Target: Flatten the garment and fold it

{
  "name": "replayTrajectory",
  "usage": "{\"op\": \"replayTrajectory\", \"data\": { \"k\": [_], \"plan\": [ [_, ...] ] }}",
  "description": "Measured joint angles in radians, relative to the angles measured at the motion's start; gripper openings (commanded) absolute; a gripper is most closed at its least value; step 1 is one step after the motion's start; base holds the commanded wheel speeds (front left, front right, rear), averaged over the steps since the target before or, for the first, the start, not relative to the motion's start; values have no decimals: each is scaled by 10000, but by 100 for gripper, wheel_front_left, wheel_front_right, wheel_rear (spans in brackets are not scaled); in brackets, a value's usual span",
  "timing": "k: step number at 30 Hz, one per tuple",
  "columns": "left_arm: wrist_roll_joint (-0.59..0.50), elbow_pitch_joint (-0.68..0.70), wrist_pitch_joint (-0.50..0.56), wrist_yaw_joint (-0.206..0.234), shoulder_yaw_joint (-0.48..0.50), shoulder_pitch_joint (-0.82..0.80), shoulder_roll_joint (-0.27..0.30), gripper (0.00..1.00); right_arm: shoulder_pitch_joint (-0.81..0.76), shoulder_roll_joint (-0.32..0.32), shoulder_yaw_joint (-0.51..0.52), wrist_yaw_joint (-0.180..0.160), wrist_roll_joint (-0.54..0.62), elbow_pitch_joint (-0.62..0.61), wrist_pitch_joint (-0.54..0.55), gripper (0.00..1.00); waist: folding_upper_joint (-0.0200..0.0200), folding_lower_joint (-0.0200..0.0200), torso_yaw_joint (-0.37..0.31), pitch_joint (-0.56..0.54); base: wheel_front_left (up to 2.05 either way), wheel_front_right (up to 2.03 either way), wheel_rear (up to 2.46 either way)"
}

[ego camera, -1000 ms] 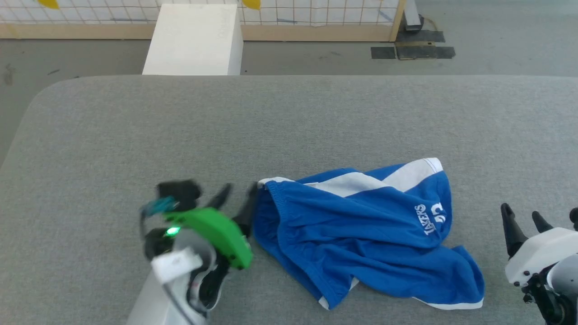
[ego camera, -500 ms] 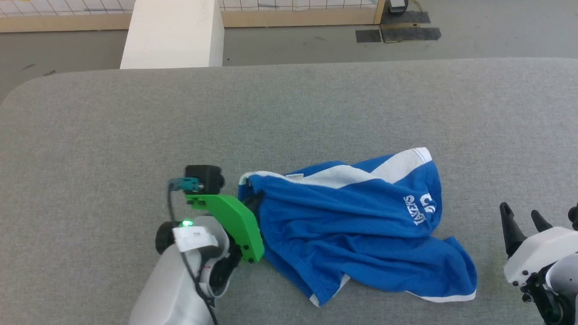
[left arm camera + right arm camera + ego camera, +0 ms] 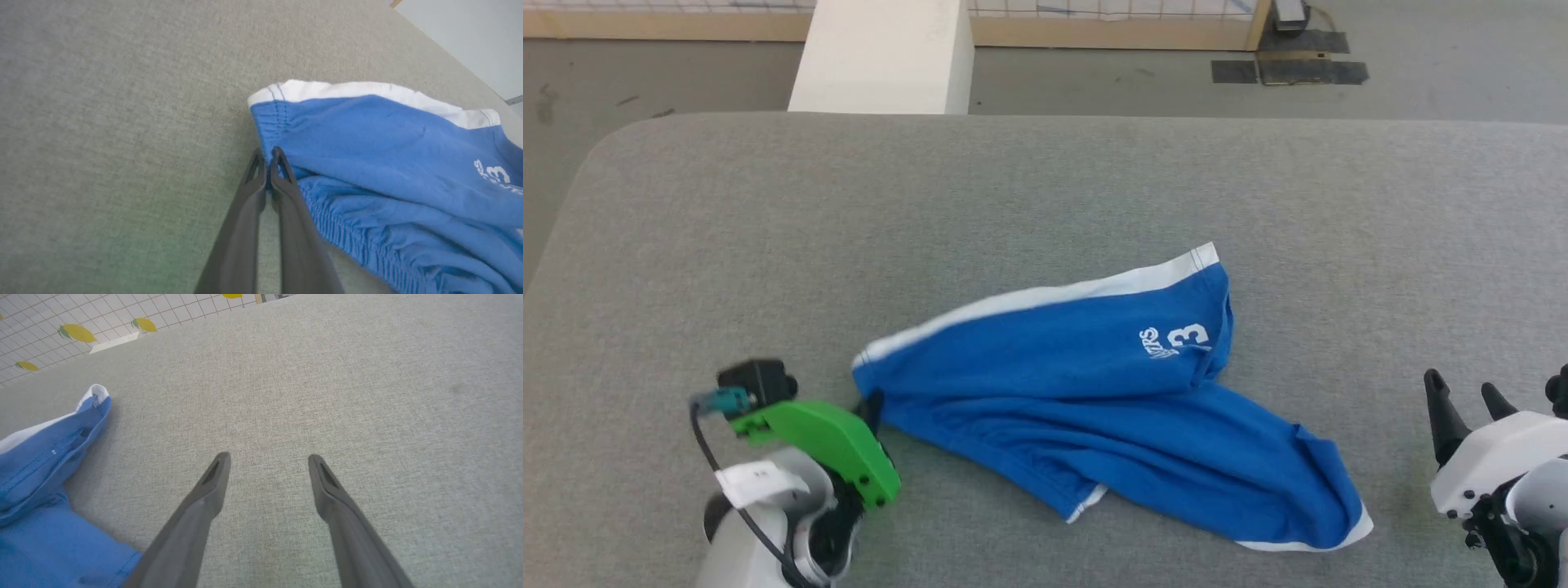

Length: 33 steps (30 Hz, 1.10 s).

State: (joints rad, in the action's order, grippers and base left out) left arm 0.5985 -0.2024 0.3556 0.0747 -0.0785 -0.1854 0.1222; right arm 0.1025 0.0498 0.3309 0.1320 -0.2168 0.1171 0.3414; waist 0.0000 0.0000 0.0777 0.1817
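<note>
Grey fabric tabletop [image 3: 1045, 180], white box [image 3: 886, 61] behind, grey floor [image 3: 686, 69], wood-edged tiled panel [image 3: 1111, 33]

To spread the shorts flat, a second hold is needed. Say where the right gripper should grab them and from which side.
Probably the white-trimmed hem corner of the shorts, coming low from the robot's right. That corner lies flat at the cloth's edge, nearest the open right gripper, opposite the end pinched by the left gripper.

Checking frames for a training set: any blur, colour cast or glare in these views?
Head view: sharp, evenly lit, soft shadow under the garment. Left wrist view: green cast on the table, near fabric slightly soft. Right wrist view: crisp, no glare.
</note>
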Motion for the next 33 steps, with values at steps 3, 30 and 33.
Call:
{"op": "replayTrajectory", "data": {
  "k": [3, 30, 33],
  "plan": [
    [171, -318, 138, 75, 10, 212, -81, 100, 30, -2, -86, 0, 61, 69, 0, 100, 0, 0, 113, 32, 0, 0, 0],
    [-1256, -596, 1484, -314, -1457, -1193, 1453, 0, 421, -2, -332, 0, 73, 265, -88, 100, 0, 0, -221, 552, 0, 0, 0],
    [-1187, -696, 1127, -443, -1417, -1249, 1304, 0, 417, 2, -284, 0, 115, 240, -86, 100, 0, 0, -156, 572, 0, 0, 0]
  ]
}}
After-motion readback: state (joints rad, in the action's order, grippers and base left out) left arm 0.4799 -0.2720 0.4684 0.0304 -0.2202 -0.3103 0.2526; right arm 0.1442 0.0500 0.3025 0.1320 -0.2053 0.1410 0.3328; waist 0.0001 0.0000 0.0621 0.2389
